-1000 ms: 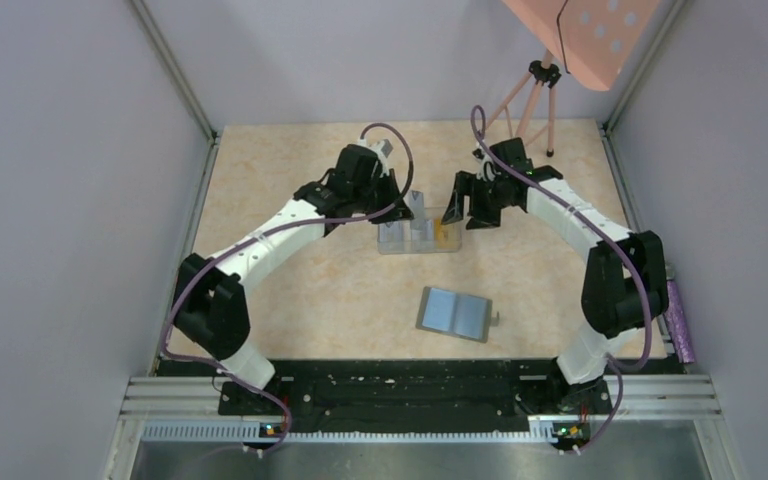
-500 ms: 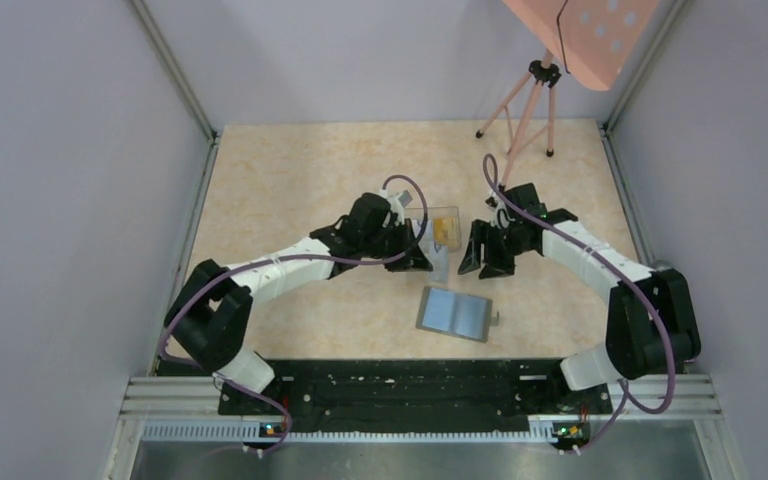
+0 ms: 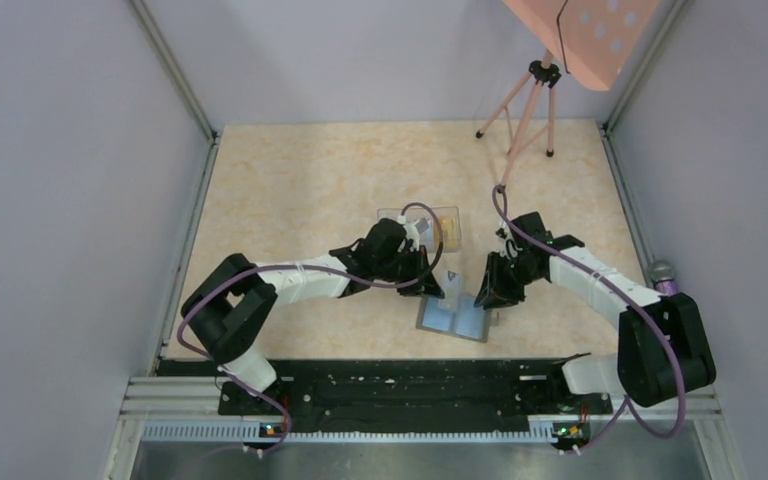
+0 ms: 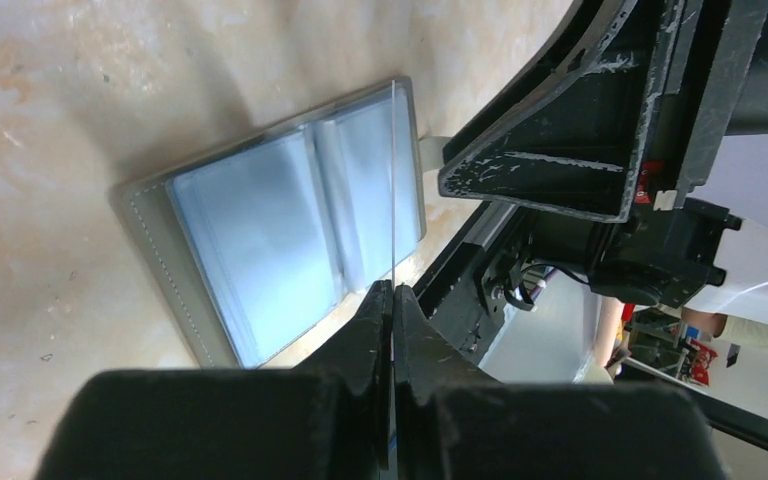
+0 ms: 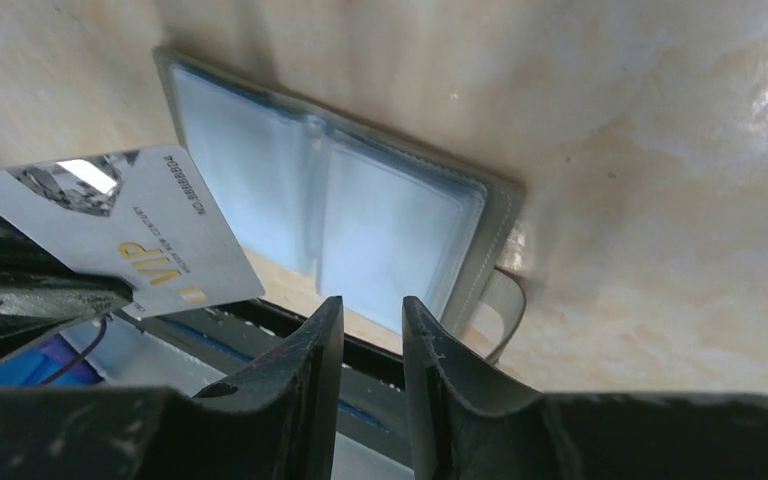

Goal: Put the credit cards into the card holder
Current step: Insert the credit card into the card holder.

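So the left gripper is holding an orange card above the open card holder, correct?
Not orange. The left gripper is holding a pale grey card above the open card holder; the right wrist view shows the card's face.

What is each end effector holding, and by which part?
The left end effector pinches a pale grey credit card by one long edge, the rest sticking out toward the open card holder. The right end effector holds nothing; its jaws stand apart.
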